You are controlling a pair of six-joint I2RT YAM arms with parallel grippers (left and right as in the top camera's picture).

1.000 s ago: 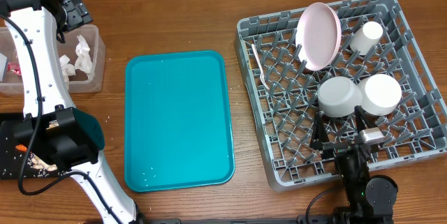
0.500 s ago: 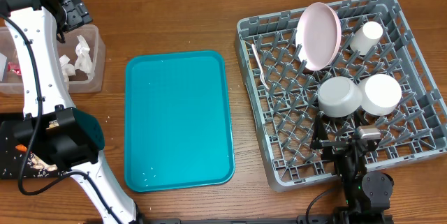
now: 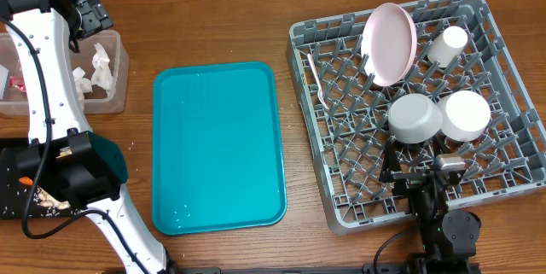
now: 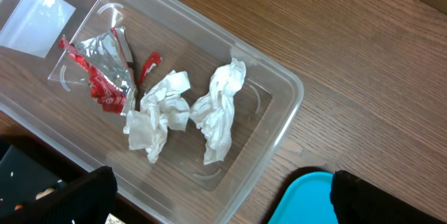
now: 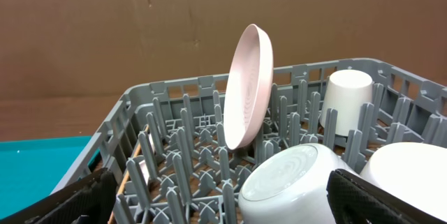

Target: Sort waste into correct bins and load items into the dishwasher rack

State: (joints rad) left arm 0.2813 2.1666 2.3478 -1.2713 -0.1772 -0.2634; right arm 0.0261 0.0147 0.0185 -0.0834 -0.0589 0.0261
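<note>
The clear tub (image 3: 118, 69) at the far left holds two crumpled white napkins (image 4: 220, 109) and the silver-and-red foil wrapper (image 4: 105, 70). My left gripper (image 3: 88, 14) hovers above the tub, open and empty (image 4: 223, 206). The black tray (image 3: 7, 193) at the front left, partly hidden by my left arm, holds an orange carrot (image 3: 26, 180) and pale crumbs. The grey rack (image 3: 512, 163) holds the upright pink plate (image 3: 391, 43), cup (image 3: 447, 45), two upturned bowls (image 3: 414, 118) (image 3: 467, 113) and the fork (image 3: 316, 78). My right gripper (image 3: 424, 171) is open and empty at the rack's front, facing the nearer bowl (image 5: 293, 182).
The teal tray (image 3: 217, 146) lies bare between the tub and the rack; its corner shows in the left wrist view (image 4: 307, 199). My left arm reaches in from the front edge over the black tray. A brown wall rises behind the rack (image 5: 174, 105) in the right wrist view.
My right arm has lowered and turned slightly at the front edge of the rack. The left arm and all objects have not moved.
</note>
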